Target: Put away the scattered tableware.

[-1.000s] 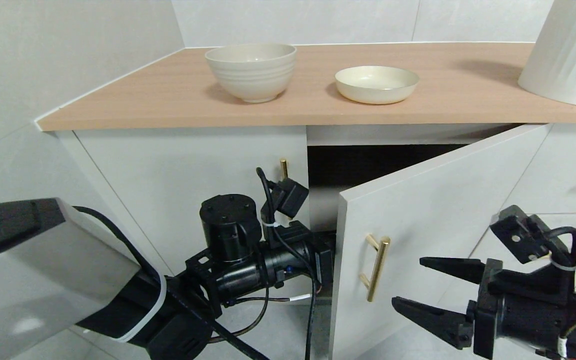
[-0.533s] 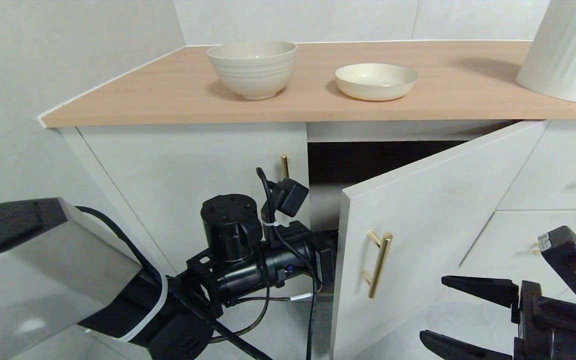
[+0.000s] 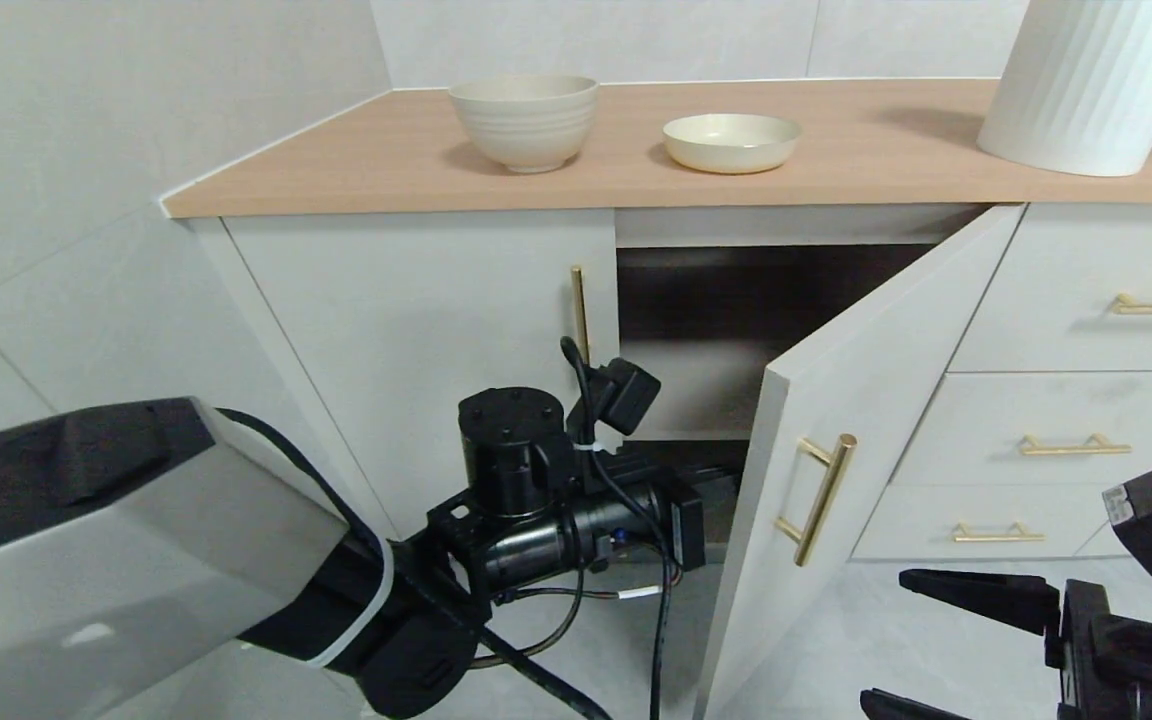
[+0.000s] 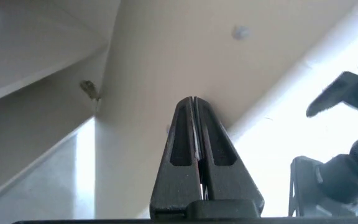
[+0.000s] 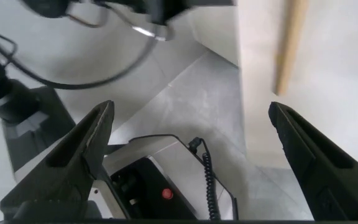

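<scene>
From the head view, a ribbed cream bowl (image 3: 524, 122) and a shallow dish (image 3: 731, 141) stand apart on the wooden tabletop (image 3: 356, 170), the bowl to the left. A tall white ribbed container (image 3: 1086, 85) stands far to the right. Below, the cabinet (image 3: 716, 300) shows a dark opening, and its door (image 3: 866, 400) with a gold handle (image 3: 818, 497) is swung out. The left arm (image 3: 556, 520) lies low before the opening, its tip hidden behind the door's edge. The right pincer (image 3: 946, 650) sits low to the right of the door, released and grasping nothing. Drawers (image 3: 1086, 330) with gold pulls lie beyond it.

In the left wrist view, the left pincer (image 4: 193, 101) is clenched, fingers pressed flat together with nothing between them, close to a pale panel.

In the right wrist view, the right pincer (image 5: 191, 109) is spread wide above the grey tiled floor (image 5: 185, 99), with the door's handle (image 5: 289, 46) just beyond one finger.
</scene>
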